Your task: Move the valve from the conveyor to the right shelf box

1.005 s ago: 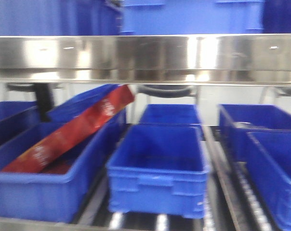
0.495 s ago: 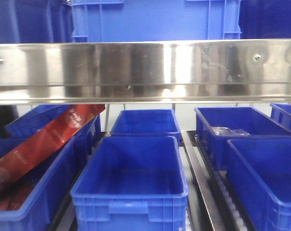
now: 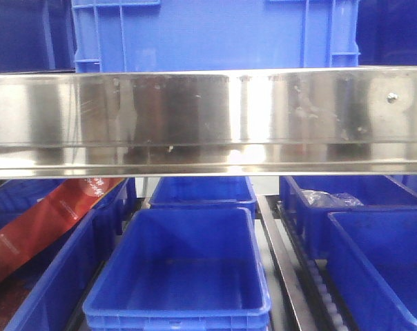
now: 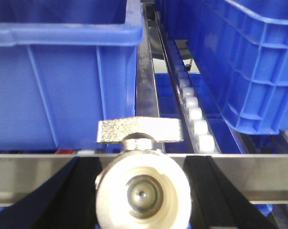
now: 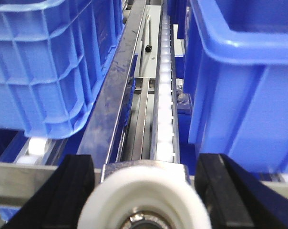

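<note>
Backdrop: Steel shelf beam point(image 3: 208, 121) ran right across the front view, with rows of blue bins point(image 3: 177, 269) under it on roller tracks point(image 4: 194, 114). The conveyor was out of every view.
Valve: there it was, off the belt! The valve point(image 4: 143, 188) sat in the left gripper point(image 4: 144, 167), end-on to the camera at the shelf lip, in front of the gap between two bins.
Left jaws: drawn in on the valve's body, a black finger point(image 4: 84, 191) hard against each side.
Right jaws: the right gripper point(image 5: 144, 191) looked closed the same way on a second valve point(image 5: 144, 200), white-capped, with only its top showing.
Handling: metal, so heavy for its size, I reckoned. It was rigid, with nothing to crush, but the round smooth sides could slip or roll. The flat handle point(image 4: 139, 131) stuck out and might catch a bin rim.
Hold: across the body, below the handle, seemed the right place.
Writing: a red packet point(image 3: 50, 221) in the left bin carried white print, too blurred to read. I saw no writing on the valve or the bins.
</note>
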Robot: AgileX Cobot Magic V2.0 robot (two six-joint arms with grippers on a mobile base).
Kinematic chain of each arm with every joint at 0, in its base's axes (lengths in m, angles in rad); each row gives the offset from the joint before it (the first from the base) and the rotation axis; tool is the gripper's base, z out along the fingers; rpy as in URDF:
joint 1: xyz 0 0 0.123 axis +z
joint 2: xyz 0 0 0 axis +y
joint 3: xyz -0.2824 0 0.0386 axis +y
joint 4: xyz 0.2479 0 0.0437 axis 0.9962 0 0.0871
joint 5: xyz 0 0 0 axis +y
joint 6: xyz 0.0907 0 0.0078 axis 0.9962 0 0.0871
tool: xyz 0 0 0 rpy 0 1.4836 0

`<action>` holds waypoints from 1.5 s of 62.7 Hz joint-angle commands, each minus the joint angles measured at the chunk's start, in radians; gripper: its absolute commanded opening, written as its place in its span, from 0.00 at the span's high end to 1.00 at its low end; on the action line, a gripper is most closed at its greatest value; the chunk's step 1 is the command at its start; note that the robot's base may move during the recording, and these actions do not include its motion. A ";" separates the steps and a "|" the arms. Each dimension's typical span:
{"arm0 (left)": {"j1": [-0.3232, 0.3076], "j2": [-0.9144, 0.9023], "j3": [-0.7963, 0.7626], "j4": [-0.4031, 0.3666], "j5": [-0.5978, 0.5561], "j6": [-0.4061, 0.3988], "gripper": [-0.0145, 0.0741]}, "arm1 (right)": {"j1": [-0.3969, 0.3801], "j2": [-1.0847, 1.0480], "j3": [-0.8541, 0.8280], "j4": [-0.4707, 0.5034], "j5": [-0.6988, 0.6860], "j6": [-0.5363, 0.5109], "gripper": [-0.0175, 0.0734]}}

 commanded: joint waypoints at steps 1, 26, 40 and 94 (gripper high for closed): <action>-0.003 -0.007 -0.006 -0.010 -0.057 -0.001 0.96 | -0.001 -0.009 -0.010 -0.007 -0.070 -0.001 0.99; -0.009 -0.007 -0.006 -0.007 -0.058 -0.001 0.96 | -0.001 -0.009 -0.010 -0.007 -0.070 -0.001 0.99; -0.009 -0.007 -0.006 -0.007 -0.058 -0.001 0.96 | -0.001 -0.009 -0.010 -0.007 -0.070 -0.001 0.99; -0.028 0.011 -0.008 -0.013 -0.136 -0.001 0.96 | -0.001 -0.009 -0.010 -0.007 -0.146 -0.001 0.99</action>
